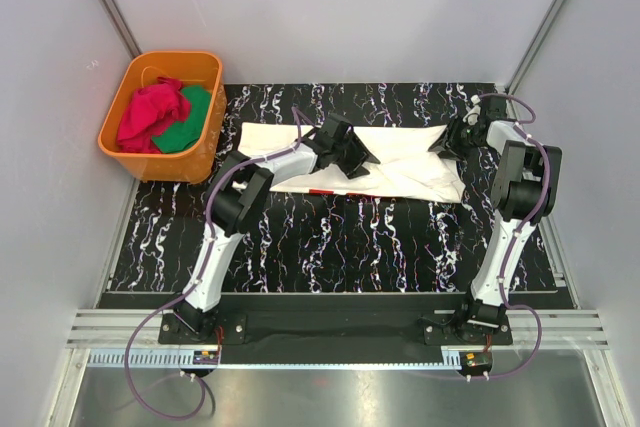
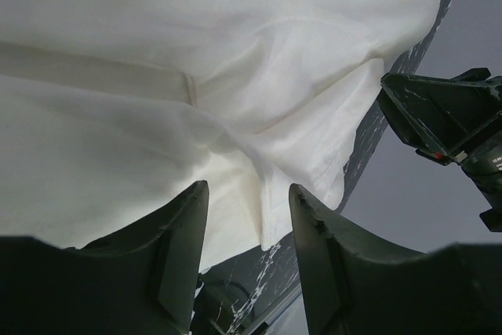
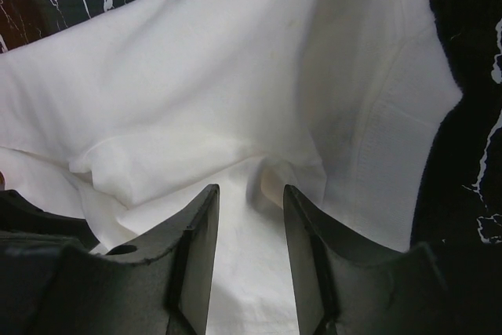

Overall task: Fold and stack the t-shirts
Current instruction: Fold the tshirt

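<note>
The cream-white t-shirt (image 1: 400, 162) lies partly folded and creased across the back of the black marbled mat (image 1: 330, 237). A bit of red shows at its near edge (image 1: 322, 190). My left gripper (image 1: 350, 152) is low over the shirt's middle. In the left wrist view its jaws (image 2: 247, 187) stand open over a fold of the white cloth (image 2: 235, 76). My right gripper (image 1: 452, 137) is at the shirt's right end. In the right wrist view its jaws (image 3: 251, 187) stand open over a raised crease of the shirt (image 3: 235, 76). A red tee (image 1: 152, 115) lies crumpled in the tub.
The orange plastic tub (image 1: 205, 147) stands at the back left, on the mat, holding the red cloth and a green cloth (image 1: 190, 122). Grey walls close in the back and sides. The right gripper shows in the left wrist view (image 2: 447, 119).
</note>
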### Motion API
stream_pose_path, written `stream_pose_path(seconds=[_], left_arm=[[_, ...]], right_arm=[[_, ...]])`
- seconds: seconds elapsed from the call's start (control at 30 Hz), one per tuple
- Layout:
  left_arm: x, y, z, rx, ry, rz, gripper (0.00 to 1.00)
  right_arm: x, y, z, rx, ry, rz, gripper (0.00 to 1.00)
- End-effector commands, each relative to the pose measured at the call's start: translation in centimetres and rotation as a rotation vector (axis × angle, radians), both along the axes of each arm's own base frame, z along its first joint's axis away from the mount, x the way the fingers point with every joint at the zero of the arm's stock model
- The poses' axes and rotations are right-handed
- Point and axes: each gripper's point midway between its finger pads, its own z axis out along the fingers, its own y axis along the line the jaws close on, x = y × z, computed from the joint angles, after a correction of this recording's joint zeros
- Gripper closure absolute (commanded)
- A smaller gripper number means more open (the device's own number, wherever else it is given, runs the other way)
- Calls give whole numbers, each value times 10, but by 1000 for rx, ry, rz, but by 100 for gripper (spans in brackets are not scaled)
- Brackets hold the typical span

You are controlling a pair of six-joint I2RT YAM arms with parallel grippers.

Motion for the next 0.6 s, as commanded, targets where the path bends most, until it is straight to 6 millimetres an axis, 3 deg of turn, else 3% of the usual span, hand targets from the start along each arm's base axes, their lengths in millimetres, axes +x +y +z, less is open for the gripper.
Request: stream_pose_path(seconds=[0.0,0.57], left_arm=[[19,-8,12,-35,-35,31,50],[36,-6,9,-78,-36,68,71]], right_arm=[[12,2,15,1,-57,26,55],[12,8,5,19,-40,56,55]])
